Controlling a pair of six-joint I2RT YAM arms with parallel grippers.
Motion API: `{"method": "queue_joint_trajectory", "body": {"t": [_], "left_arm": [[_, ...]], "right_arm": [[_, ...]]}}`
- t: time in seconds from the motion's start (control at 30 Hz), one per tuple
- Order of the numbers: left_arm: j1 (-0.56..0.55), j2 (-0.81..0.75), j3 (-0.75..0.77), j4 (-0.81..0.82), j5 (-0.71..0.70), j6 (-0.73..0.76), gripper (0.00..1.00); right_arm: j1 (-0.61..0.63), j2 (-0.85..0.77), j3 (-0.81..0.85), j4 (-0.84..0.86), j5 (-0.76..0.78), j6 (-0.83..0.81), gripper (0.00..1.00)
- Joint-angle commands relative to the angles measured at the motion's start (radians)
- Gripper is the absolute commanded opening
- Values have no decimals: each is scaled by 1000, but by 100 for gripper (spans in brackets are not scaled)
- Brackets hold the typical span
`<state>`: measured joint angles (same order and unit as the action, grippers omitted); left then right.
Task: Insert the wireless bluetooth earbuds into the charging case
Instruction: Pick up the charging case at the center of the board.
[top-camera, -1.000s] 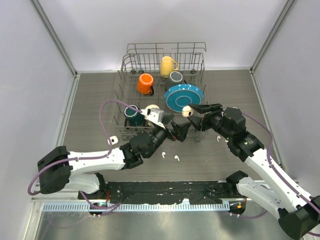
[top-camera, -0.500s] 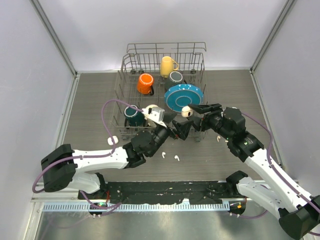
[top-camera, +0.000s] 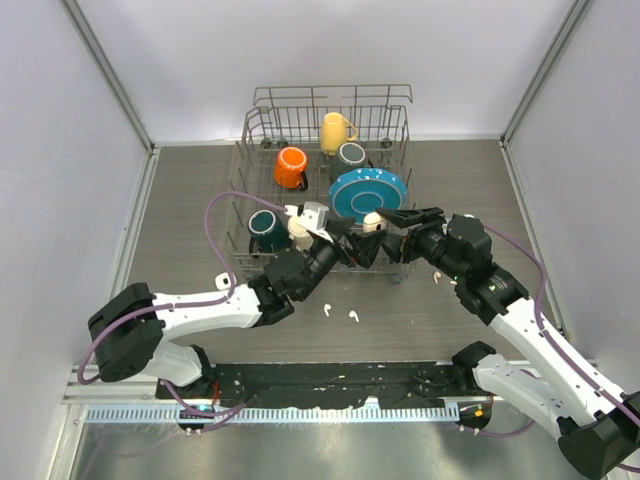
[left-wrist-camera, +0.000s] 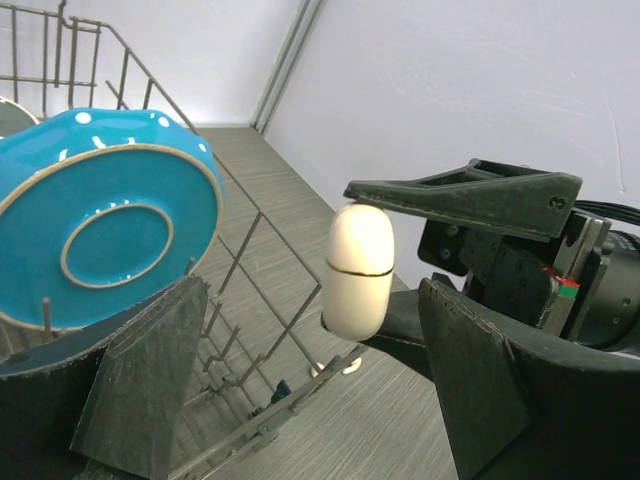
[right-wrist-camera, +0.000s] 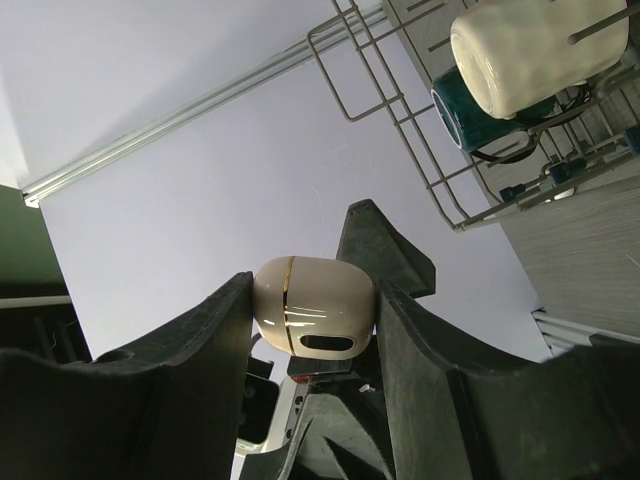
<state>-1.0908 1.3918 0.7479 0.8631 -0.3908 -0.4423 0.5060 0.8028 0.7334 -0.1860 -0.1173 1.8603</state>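
Right gripper is pinching a glossy cream case, its dark slot showing only on that wrist's camera; left gripper is hanging spread.

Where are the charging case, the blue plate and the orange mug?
charging case (left-wrist-camera: 355, 300): left wrist view, lower half.
blue plate (left-wrist-camera: 115, 245): left wrist view, centre.
orange mug (top-camera: 291, 166): top view, its body.

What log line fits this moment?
right gripper: shut on closed charging case | left gripper: open beside case | earbuds: loose on table
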Motion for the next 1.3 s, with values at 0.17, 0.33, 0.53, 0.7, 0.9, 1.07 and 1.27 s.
{"method": "queue_joint_trajectory", "body": {"t": [0.17,0.33,0.53,0.7,0.9,1.07,1.27], "left_arm": [[15,35,68,50,63,-27,84],[19,50,67,56,72,-42,74],[23,59,62,70,75,-56,59],[26,64,64,73,75,-55,45],[35,61,47,91,96,-53,21],[46,49,25,105,109,-55,0],[84,3,-34,131,133,-76,0]], "right_arm": [[6,-5,9,69,-12,-12,1],[6,-4,8,76,-12,-12,1],[6,-1,4,80,-15,-13,1],[8,1,3,79,-21,-15,1],[8,-4,-6,77,-27,-16,1],[8,-2,-15,97,-47,-38,1],[6,44,1,181,-133,-148,46]]}}
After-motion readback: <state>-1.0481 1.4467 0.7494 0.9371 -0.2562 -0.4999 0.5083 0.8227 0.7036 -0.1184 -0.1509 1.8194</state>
